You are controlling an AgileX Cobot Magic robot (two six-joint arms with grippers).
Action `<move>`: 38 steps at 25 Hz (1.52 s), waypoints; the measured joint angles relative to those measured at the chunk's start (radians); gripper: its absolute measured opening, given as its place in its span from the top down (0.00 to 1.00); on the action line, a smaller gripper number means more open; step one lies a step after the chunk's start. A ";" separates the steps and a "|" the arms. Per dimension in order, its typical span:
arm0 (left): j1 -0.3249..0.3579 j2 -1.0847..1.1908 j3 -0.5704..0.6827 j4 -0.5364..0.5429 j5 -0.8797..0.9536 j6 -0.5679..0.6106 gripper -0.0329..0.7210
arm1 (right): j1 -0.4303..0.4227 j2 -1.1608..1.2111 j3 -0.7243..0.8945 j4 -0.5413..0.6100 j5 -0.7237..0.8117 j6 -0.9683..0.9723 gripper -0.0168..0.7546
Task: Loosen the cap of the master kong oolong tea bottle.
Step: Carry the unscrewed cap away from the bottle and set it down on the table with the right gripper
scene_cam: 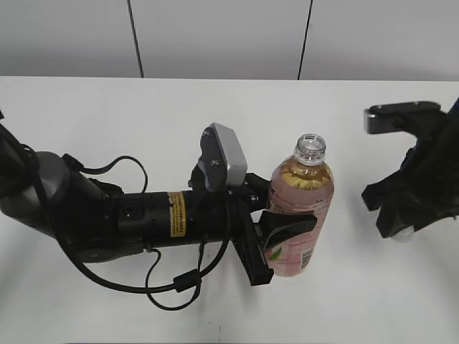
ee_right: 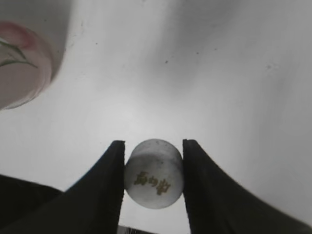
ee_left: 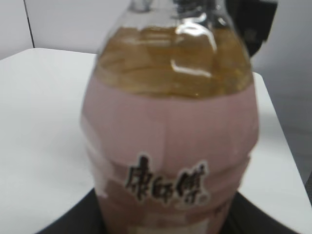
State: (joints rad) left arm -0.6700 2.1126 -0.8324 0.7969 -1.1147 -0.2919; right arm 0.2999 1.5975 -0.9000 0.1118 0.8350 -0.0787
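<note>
Exterior view: one master kong oolong tea bottle [scene_cam: 300, 208] is seen upright near the middle of the worktop [scene_cam: 86, 107], neck open, no cap on it. The left gripper [scene_cam: 276, 229] is clamped round the labelled body, fingers closed on the bottle. The right gripper [scene_cam: 401, 215] is held low near the right edge, well apart from the bottle; something pale shows under it.

Left wrist view: the pink label and amber tea fill the frame; the bottle is held close between dark fingers at the bottom corners. The picture is soft, so contact cannot be judged here.

Right wrist view: one cap [ee_right: 153, 174] is pinched between the two fingers [ee_right: 105, 190], narrow gap, clear of the worktop, probably near the right edge. A curve of the bottle's label shows at upper left.

Risks: the cap could roll off the right edge if released; the open bottle could spill if the left arm tilts or squeezes.

Count: bottles 1, caps 1, grippers 2.
</note>
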 joint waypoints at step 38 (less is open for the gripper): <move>-0.001 -0.004 0.000 0.000 -0.040 -0.004 0.23 | -0.002 0.088 0.044 0.039 -0.236 0.014 0.29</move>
State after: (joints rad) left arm -0.6709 2.1090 -0.8324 0.7968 -1.1544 -0.2957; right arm 0.2976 1.6857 -0.8556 0.1509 0.5990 -0.0649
